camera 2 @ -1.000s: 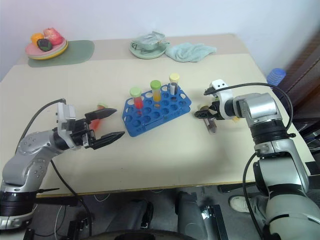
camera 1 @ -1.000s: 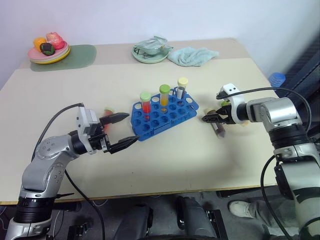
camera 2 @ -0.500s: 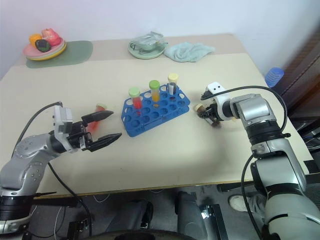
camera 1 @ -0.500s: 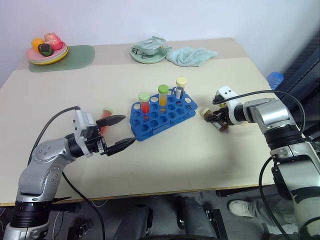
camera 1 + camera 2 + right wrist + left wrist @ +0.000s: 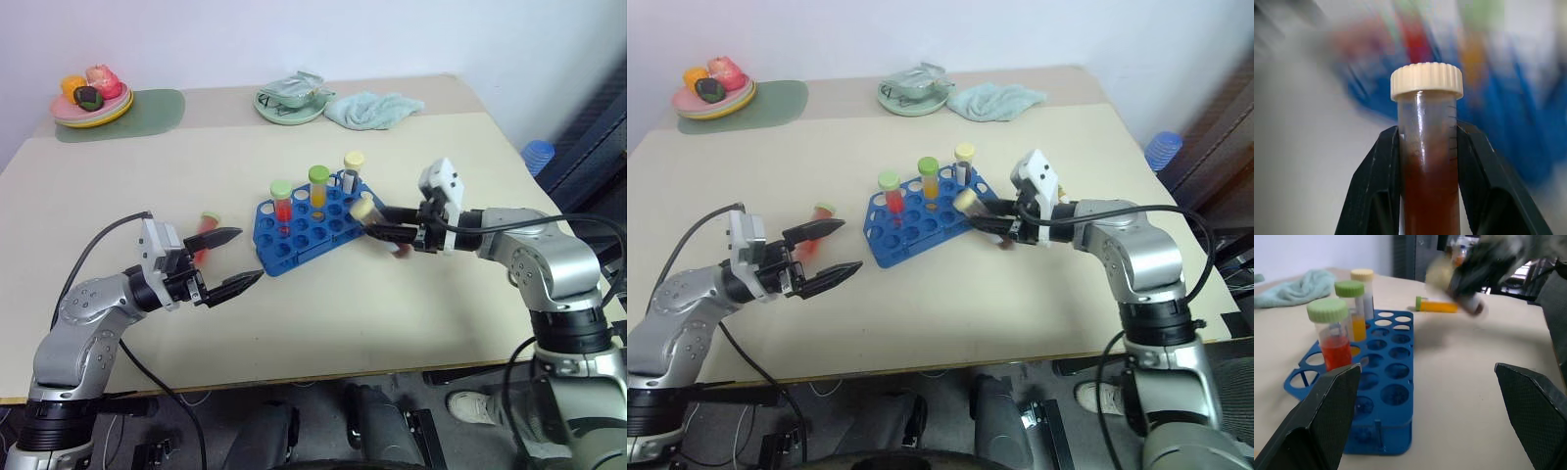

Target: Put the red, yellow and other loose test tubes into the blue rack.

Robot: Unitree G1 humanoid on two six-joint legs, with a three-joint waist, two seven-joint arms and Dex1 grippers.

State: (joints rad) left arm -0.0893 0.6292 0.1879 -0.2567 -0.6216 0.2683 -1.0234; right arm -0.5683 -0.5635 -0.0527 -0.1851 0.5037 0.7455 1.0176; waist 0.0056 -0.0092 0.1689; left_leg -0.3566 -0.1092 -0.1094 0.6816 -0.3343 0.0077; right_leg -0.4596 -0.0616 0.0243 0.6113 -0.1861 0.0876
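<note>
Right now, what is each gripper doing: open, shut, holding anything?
Left gripper: open, holding nothing.
Right gripper: shut on the cream-capped tube of brown liquid.

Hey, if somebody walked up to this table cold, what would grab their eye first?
Probably the blue rack mid-table, with three capped tubes standing in it, and the right pincer beside it, shut on a brown tube with a cream cap. Next, the left pincer hangs open left of the rack, near a loose red tube lying on the table.
</note>
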